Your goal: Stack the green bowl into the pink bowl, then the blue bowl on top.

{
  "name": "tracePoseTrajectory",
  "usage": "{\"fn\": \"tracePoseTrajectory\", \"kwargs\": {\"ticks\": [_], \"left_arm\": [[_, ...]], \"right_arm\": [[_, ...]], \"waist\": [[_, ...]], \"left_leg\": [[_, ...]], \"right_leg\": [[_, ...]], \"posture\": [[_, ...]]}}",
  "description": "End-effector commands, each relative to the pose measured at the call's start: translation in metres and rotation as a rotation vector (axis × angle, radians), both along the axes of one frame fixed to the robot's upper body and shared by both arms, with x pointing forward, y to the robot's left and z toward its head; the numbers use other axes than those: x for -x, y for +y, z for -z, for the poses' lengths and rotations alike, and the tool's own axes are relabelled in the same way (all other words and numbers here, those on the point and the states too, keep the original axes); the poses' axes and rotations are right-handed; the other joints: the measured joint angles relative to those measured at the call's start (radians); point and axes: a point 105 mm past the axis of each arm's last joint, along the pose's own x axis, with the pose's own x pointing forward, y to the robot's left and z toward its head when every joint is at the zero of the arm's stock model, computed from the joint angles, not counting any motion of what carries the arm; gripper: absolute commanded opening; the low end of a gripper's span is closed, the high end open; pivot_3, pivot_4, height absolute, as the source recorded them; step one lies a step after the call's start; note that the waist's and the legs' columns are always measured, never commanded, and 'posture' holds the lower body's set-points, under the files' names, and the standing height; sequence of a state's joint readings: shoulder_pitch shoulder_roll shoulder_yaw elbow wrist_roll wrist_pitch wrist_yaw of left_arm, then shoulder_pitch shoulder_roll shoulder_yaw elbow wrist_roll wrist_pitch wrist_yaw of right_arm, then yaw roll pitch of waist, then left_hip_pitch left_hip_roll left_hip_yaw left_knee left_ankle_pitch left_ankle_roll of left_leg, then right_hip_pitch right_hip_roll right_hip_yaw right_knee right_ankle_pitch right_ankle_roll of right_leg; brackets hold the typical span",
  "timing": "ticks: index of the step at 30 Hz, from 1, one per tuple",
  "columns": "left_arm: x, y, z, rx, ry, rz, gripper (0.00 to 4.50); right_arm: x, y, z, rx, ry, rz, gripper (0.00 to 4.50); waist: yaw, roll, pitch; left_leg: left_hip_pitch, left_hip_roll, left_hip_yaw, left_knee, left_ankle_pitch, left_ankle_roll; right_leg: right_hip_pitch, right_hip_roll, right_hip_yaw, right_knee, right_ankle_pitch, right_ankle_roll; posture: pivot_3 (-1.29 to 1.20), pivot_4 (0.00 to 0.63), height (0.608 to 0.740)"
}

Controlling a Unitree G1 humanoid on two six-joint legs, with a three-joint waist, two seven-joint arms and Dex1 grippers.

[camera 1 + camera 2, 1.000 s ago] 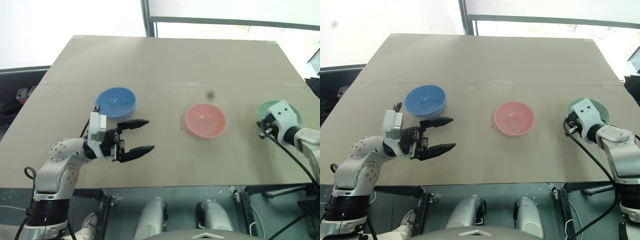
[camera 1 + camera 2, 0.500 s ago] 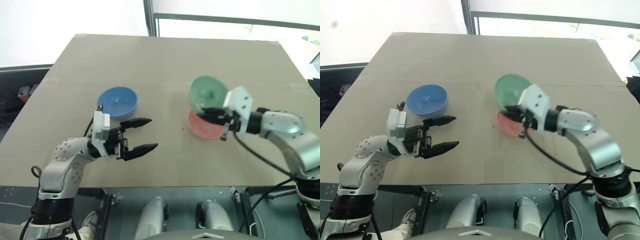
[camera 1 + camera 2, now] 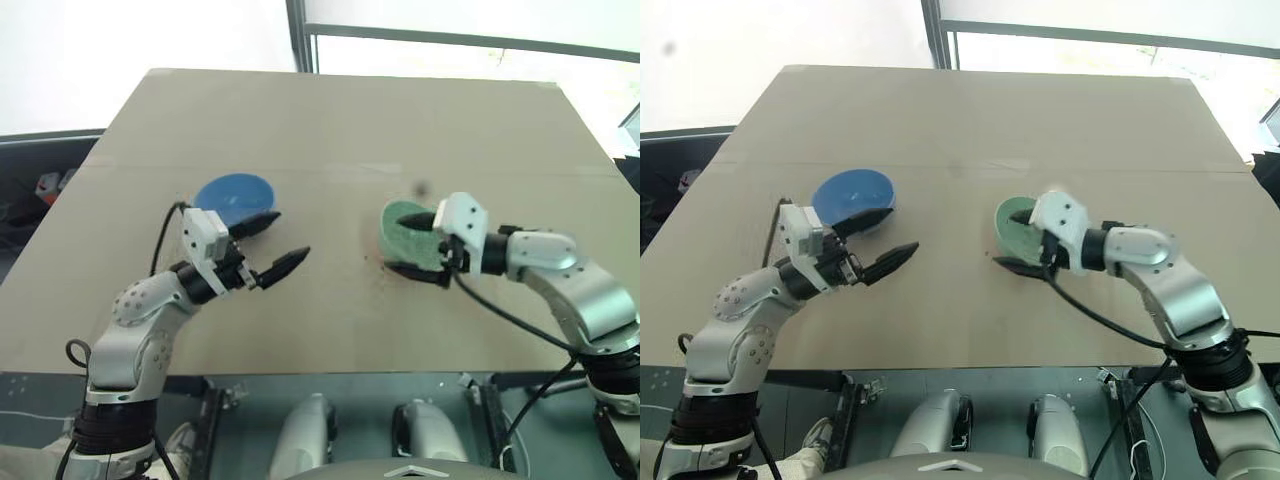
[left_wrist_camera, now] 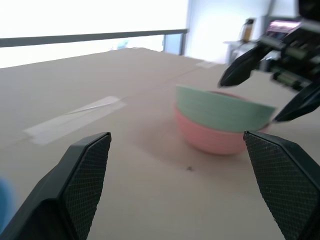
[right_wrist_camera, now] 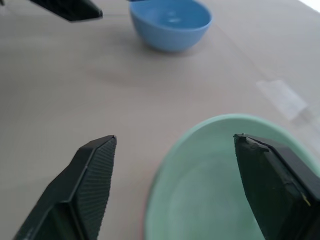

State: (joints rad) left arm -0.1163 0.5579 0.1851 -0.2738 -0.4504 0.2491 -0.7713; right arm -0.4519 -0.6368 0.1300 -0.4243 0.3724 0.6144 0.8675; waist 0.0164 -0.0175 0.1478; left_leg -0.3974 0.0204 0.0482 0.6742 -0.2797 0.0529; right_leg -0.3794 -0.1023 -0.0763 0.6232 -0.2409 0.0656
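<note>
The green bowl (image 3: 404,234) sits nested in the pink bowl (image 4: 212,141) at the middle of the table, tilted, with the pink wall showing beneath it. My right gripper (image 3: 418,244) is open, one finger over the green bowl's far side and the other by its near side, neither visibly pressing it. The blue bowl (image 3: 234,194) stands alone to the left. My left gripper (image 3: 283,240) is open just right of and nearer than the blue bowl, its far finger close to the rim. The right wrist view shows the green bowl (image 5: 220,190) close below and the blue bowl (image 5: 170,22) beyond.
All bowls rest on a tan cardboard-covered table (image 3: 350,120). A strip of tape (image 4: 75,120) lies flat on its surface. A window frame post (image 3: 296,35) rises behind the far edge, and the near edge runs just below both arms.
My right gripper brought the green bowl from the right, lowered it into the pink bowl, and opened. My left gripper turned and edged forward toward the blue bowl, staying open.
</note>
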Motion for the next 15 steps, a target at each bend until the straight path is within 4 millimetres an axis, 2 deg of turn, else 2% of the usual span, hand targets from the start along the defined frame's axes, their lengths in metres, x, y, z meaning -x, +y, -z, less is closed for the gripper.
{"fn": "tracePoseTrajectory", "kwargs": {"ticks": [1,3,5,9,14,15], "left_arm": [[-0.021,0.018,-0.01,-0.15,-0.078,-0.288,4.5],[-0.034,0.035,0.004,-0.274,0.038,-0.448,4.5],[-0.04,0.04,0.01,-0.387,0.098,-0.486,4.5],[-0.047,0.042,0.01,-0.44,0.192,-0.55,4.5],[-0.052,0.033,0.011,-0.507,0.253,-0.54,4.5],[-0.053,0.031,0.01,-0.518,0.255,-0.538,4.25]], "right_arm": [[0.019,0.008,-0.029,-0.107,-0.045,-0.105,3.75],[0.023,0.015,-0.032,-0.131,-0.056,-0.128,3.75],[0.023,0.021,-0.031,-0.124,-0.075,-0.135,3.75],[0.022,0.026,-0.026,-0.119,-0.074,-0.135,3.75],[0.019,0.025,-0.022,-0.109,-0.075,-0.129,3.75],[0.018,0.025,-0.023,-0.111,-0.076,-0.129,3.78]], "waist": [[-0.002,0.0,0.0],[-0.002,0.0,0.0],[-0.003,0.0,0.0],[-0.001,0.0,0.0],[-0.002,0.0,0.0],[-0.002,0.0,0.0]], "left_leg": [[0.0,0.0,0.0,0.0,0.0,0.0],[0.0,0.0,0.0,0.0,0.0,0.0],[0.0,0.0,0.0,0.0,0.0,0.0],[0.0,0.0,0.0,0.0,0.0,0.0],[-0.001,0.0,0.0,-0.001,0.0,0.0],[-0.001,0.0,0.0,-0.001,0.0,0.0]], "right_leg": [[0.0,0.0,0.0,0.0,0.0,0.0],[0.0,0.001,0.0,0.001,0.0,0.0],[0.0,0.001,0.0,0.002,0.0,0.0],[0.0,0.001,0.0,0.002,0.0,0.0],[0.0,0.001,-0.001,0.002,0.0,0.0],[0.0,0.001,-0.001,0.002,0.0,0.0]], "posture": [[0.0,0.15,0.74],[0.0,0.15,0.74],[0.0,0.15,0.74],[0.0,0.15,0.74],[0.0,0.15,0.74],[0.0,0.15,0.74]]}}
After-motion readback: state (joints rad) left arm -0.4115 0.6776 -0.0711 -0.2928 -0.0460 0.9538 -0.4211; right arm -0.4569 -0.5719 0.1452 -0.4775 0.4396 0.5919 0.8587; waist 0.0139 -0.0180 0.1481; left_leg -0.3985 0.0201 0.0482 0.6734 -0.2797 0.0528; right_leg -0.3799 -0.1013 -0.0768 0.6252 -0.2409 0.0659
